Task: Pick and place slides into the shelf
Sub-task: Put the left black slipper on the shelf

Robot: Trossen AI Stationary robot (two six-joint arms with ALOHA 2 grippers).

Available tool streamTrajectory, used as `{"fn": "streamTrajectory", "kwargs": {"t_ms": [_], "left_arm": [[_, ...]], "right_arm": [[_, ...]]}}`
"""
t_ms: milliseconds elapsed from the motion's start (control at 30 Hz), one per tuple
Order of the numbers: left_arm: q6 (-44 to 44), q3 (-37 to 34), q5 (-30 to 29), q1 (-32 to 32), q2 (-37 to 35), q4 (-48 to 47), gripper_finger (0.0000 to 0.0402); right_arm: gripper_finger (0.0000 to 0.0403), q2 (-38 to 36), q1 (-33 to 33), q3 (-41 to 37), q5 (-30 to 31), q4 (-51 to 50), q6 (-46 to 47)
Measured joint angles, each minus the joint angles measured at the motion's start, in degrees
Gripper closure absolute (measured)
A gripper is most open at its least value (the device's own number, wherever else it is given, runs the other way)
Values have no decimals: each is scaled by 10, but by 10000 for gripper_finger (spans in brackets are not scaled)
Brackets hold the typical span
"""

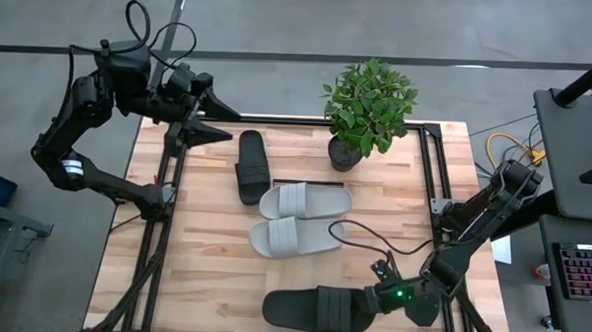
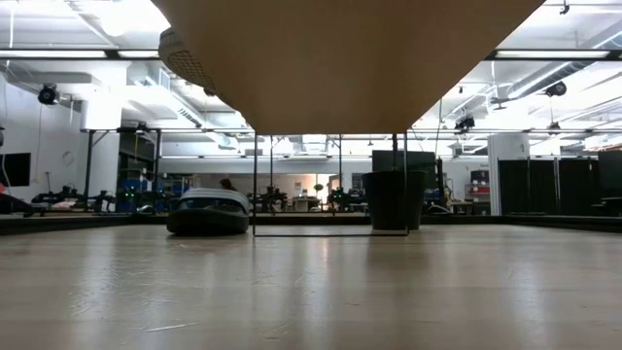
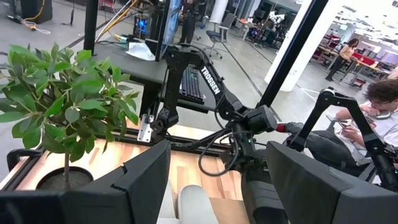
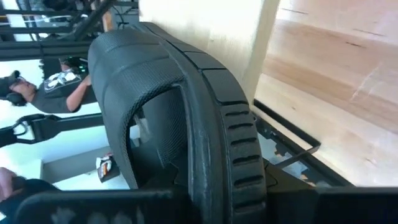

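Right gripper (image 1: pixel 370 301) is clenched on a black slide (image 1: pixel 315 309) at the table's (image 1: pixel 211 272) near edge. Left gripper (image 1: pixel 213 120) hangs released over the far left corner.

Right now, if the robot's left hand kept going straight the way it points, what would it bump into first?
Probably the right arm. The open left hand points across the table past the plant toward it, with nothing between, though height is hard to judge.

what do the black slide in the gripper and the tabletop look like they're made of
The black slide in the right gripper looks like matte moulded foam or rubber: dull, textured strap, ribbed sole edge. The tabletop looks like pale wood planks, with visible grain and seams and a slight sheen.
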Motion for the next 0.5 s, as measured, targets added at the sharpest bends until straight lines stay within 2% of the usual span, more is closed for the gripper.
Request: {"fn": "streamTrajectory", "kwargs": {"t_ms": [500], "left_arm": [[0, 0, 0, 0, 0, 1, 152]], "right_arm": [[349, 16, -15, 0, 7, 30, -22]]}}
